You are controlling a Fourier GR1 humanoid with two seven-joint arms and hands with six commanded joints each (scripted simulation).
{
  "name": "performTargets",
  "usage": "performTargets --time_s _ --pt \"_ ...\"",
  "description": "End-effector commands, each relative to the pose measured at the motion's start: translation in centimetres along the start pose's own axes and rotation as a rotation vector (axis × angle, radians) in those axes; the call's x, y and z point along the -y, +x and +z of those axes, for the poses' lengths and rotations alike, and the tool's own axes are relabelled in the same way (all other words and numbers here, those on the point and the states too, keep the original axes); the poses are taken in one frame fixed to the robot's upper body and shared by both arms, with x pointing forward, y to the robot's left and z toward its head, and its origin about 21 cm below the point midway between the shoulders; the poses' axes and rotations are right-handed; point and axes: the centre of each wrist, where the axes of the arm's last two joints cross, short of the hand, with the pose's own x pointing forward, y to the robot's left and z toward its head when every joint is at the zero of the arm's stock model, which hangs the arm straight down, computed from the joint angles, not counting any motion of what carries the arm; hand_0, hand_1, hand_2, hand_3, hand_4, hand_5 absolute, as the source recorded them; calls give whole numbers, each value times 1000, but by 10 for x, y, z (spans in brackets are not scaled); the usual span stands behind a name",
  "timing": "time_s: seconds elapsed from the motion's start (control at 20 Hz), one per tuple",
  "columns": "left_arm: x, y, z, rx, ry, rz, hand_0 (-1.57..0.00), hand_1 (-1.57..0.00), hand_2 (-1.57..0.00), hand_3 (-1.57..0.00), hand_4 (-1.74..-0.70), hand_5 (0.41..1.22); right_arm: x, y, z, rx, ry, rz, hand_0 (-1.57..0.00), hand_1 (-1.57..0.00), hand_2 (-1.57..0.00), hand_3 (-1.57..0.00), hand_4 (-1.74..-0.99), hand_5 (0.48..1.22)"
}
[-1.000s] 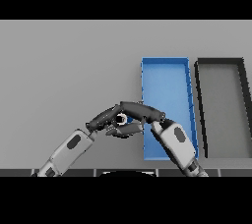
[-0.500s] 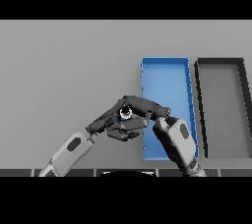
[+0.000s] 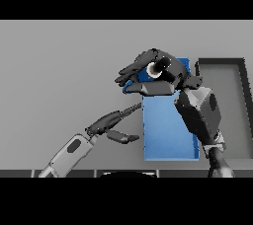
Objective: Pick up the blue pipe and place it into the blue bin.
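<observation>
Grey table [image 3: 59, 61] across the whole view, plain and flat. Toward the right, a blue bin [image 3: 168, 135], long and shallow, running away from the near edge; just beside it on the right, a dark bin [image 3: 232, 115] of like shape, its rim close to the blue one's but not clearly touching.

Right hand [image 3: 153, 73] raised over the far left corner of the blue bin, fingers curled round the pipe [image 3: 154, 69] and thumb closed beneath it. One end of the pipe on show: a pale ring with a dark bore, facing up toward the camera, a sliver of blue at its left edge between the fingers. Rest of the pipe partly hidden inside the grip. Pipe held off the table, partly above the bin's left wall, not down inside it. Right forearm slanting from the lower right edge across the blue bin's right side, the hand covering much of its far end.

Left hand [image 3: 111, 123] low over the table, just left of the blue bin's left wall, fingers straight and pointing toward the bin, thumb spread out below them, holding nothing. Well apart from the right hand, nearer the near edge. Left arm entering from the lower left.
</observation>
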Motion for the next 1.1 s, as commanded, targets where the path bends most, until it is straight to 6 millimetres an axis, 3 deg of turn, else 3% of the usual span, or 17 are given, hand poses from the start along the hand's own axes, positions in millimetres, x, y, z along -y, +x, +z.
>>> performTargets --time_s 0.0,0.15,0.3,0.45,0.65,0.95,1.05 --pt "-2 -2 -1 -7 -1 1 0 0 1 0 -907 499 9 5 -5 -9 -46 13 -1571 -1571 -1571 -1571 -1727 1113" --pt "-1 0 1 19 -8 16 1 1 1 1 -907 491 44 18 -3 -29 -223 79 -1571 -1571 -1571 -1571 -1734 1127" --pt "-5 0 5 19 4 23 1 1 1 1 -911 487 76 6 16 -133 -377 111 -1571 -1571 -1571 -1571 -1737 1135" --pt "-5 -2 6 -4 6 23 1 1 1 1 -902 489 102 -23 48 -248 -528 59 -1571 -1571 -1571 -1571 -1739 1120" --pt "-9 0 1 -20 5 26 1 1 1 1 -893 478 103 -71 82 -417 -633 1 -1571 -1571 -1571 -1571 -1740 1121" --pt "-7 0 5 10 8 27 1 1 1 1 -881 463 93 -124 131 -659 -767 -113 -1571 -1571 -1571 -1571 -1741 1122" --pt "-5 1 3 -3 11 34 1 1 1 1 -882 464 84 -142 146 -746 -769 -145 -1571 -1571 -1571 -1571 -1655 1124"
